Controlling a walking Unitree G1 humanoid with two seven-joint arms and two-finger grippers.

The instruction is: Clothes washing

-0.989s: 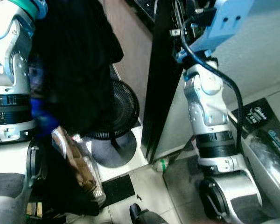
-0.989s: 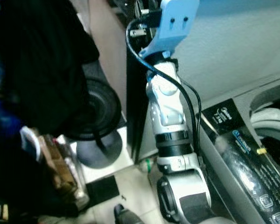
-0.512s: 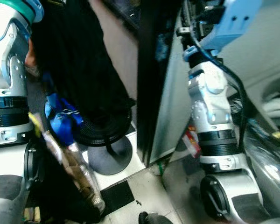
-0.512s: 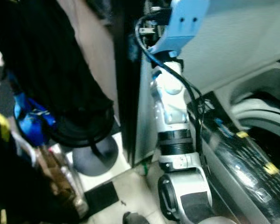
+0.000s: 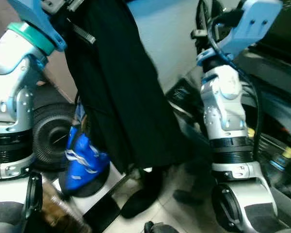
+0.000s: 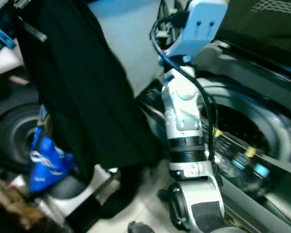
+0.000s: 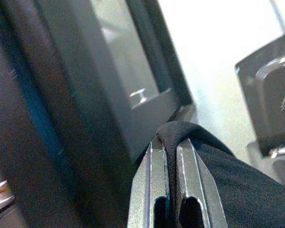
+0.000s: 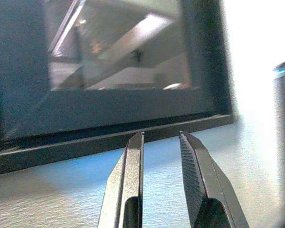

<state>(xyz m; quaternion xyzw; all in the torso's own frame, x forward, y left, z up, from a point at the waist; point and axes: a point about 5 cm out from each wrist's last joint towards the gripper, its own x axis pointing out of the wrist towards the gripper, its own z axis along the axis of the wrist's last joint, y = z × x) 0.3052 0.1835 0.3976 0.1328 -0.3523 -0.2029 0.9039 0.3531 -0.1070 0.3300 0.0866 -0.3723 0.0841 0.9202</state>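
Observation:
A long black garment [image 5: 121, 107] hangs from my raised left arm, down in front of me. In the left wrist view my left gripper [image 7: 171, 145] is shut on a fold of this black cloth [image 7: 213, 166]. A blue cloth [image 5: 83, 162] hangs beside the garment, low at the left. The washing machine [image 6: 242, 131] stands at the right, with its dark round drum opening [image 6: 237, 119] facing up. My right arm [image 5: 225, 121] is raised beside it. In the right wrist view my right gripper [image 8: 161, 142] is open and empty, facing a dark framed window [image 8: 123, 52].
A round black fan [image 5: 51, 138] stands on the floor at the left, behind the garment. A white wall [image 5: 172, 43] rises behind. A dark shoe-like object [image 5: 140, 199] lies on the tiled floor below the garment. The machine's control panel [image 6: 247, 162] runs along its near edge.
The view has swung to the right, bringing the washing machine's drum into sight. The black garment now hangs in the middle of the picture, still held by my left gripper.

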